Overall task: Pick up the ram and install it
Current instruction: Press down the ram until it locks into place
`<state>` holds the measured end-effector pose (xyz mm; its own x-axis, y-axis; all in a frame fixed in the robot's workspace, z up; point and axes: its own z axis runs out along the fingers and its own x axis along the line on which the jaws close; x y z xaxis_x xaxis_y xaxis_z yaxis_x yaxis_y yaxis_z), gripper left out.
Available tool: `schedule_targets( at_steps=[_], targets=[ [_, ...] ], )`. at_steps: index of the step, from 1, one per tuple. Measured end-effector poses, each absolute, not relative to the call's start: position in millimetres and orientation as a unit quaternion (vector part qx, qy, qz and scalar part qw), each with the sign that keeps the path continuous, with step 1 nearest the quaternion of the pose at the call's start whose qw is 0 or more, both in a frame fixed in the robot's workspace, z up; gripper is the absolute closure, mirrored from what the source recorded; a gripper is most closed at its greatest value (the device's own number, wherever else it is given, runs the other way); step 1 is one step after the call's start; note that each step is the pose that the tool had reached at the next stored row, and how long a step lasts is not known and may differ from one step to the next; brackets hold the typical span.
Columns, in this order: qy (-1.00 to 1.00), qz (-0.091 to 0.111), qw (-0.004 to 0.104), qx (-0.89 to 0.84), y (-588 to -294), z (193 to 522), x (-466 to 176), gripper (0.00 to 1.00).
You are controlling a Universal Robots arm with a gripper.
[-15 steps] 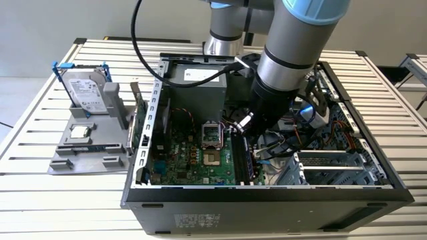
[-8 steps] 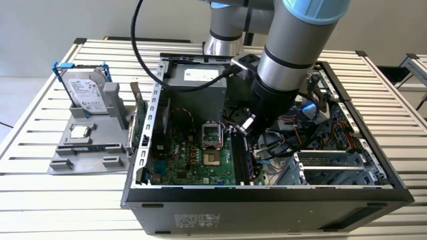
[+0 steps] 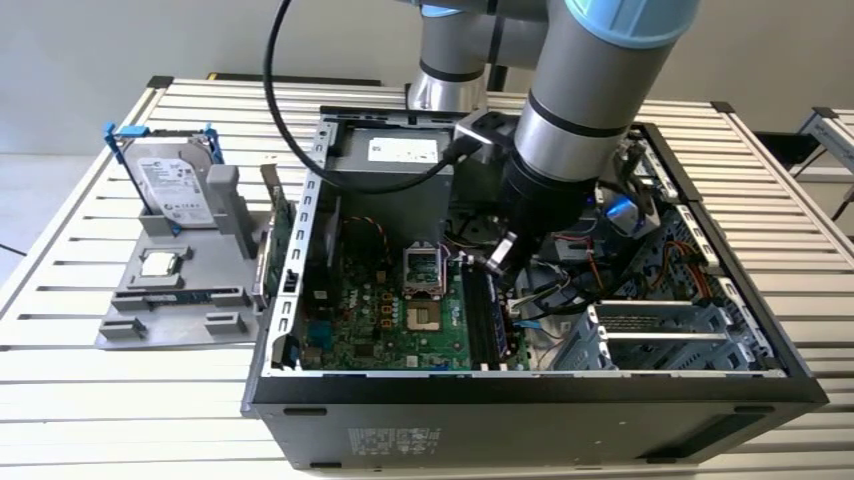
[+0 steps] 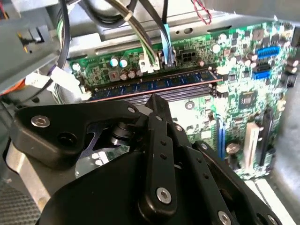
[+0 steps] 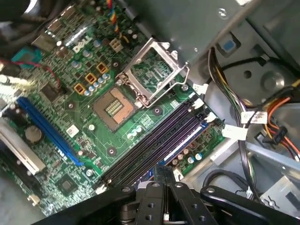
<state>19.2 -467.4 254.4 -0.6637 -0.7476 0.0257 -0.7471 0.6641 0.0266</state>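
From my seat the ram (image 4: 154,84) looks light, stiff, fragile; I'd hold its long edges. Gripper (image 4: 157,105) jaws look closed, empty.

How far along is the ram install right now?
Done: the ram already stands in a slot on the motherboard inside the case. In hand: the gripper sits right at the ram's middle; whether it touches the ram is unclear. Left: I cannot tell whether the ram is pressed fully home and latched at its ends.
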Motion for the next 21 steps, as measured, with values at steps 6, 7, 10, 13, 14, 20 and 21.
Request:
schedule_targets(
  at_steps=[6, 7, 10, 13, 14, 20, 21],
  targets=[
    [-0.888, -0.006, 0.018, 0.459, -467.2, 254.4, 19.2, 1.0],
    [-0.884, -0.006, 0.018, 0.467, -467.1, 254.4, 19.2, 1.0],
    [-0.871, -0.005, 0.018, 0.491, -467.0, 254.4, 19.2, 1.0],
    [-0.858, -0.005, 0.018, 0.514, -466.7, 254.4, 19.2, 1.0],
    [-0.854, -0.005, 0.018, 0.52, -466.7, 254.4, 19.2, 1.0],
    [-0.829, -0.004, 0.018, 0.559, -466.3, 254.3, 19.1, 1.0],
    [-0.825, -0.004, 0.018, 0.565, -466.2, 254.3, 19.1, 1.0]
  ],
)
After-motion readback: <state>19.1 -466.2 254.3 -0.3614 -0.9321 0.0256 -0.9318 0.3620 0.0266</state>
